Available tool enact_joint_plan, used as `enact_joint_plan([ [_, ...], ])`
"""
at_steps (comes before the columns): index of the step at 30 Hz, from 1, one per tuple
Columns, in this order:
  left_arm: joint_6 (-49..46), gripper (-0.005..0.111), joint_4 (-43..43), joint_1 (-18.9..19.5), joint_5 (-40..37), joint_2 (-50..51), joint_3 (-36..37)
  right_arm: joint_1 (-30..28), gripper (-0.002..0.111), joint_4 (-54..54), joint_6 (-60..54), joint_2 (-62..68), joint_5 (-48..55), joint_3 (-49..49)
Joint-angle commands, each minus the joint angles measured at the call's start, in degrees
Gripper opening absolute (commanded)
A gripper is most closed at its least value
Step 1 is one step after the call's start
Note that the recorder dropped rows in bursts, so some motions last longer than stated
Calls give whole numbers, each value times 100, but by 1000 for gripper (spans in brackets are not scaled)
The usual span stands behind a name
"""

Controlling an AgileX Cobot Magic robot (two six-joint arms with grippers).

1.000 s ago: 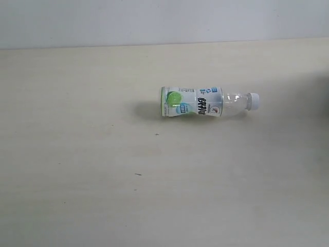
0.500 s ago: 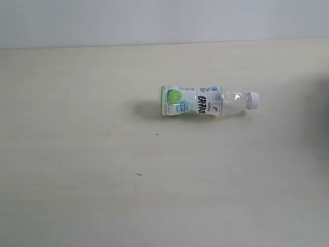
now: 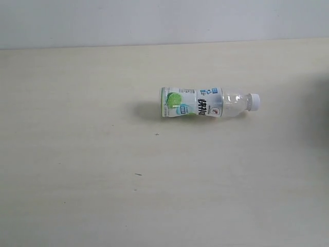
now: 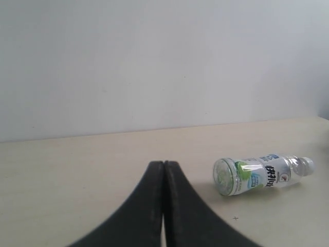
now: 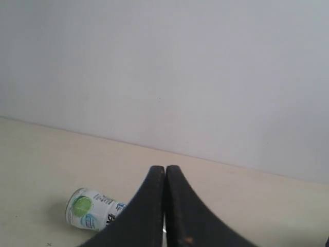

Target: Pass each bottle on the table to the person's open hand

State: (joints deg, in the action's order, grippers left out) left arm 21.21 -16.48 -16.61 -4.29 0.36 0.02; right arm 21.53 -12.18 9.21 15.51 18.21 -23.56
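Observation:
One clear bottle (image 3: 208,104) with a white cap and a lime mark on its label lies on its side on the pale table (image 3: 77,154), cap pointing right. The left wrist view has it (image 4: 262,175) beyond and to one side of my left gripper (image 4: 164,163), whose black fingers are pressed together with nothing in them. In the right wrist view, part of the bottle (image 5: 92,210) shows behind my right gripper (image 5: 165,168), which is also shut and empty. Neither gripper appears in the exterior view. The person's open hand is out of view.
A plain pale wall (image 3: 164,20) runs along the table's far edge. A dark shadow or shape (image 3: 325,103) sits at the right border of the exterior view. Tiny dark specks (image 3: 138,174) mark the tabletop.
The bottle has rolled slightly about its own axis, its label turning a little. Nothing else has moved.

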Motion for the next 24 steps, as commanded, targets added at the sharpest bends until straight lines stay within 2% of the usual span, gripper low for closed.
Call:
enact_joint_plan([
  [1, 4, 0, -8, -2, 50, -36, -2, -17, 0, -38, 27, -366, 5, 39],
  [12, 4, 0, -8, -2, 50, -36, -2, -17, 0, -38, 27, -958, 63, 39],
  [24, 4, 0, -8, -2, 50, -36, -2, -17, 0, -38, 27, -1006, 54, 39],
])
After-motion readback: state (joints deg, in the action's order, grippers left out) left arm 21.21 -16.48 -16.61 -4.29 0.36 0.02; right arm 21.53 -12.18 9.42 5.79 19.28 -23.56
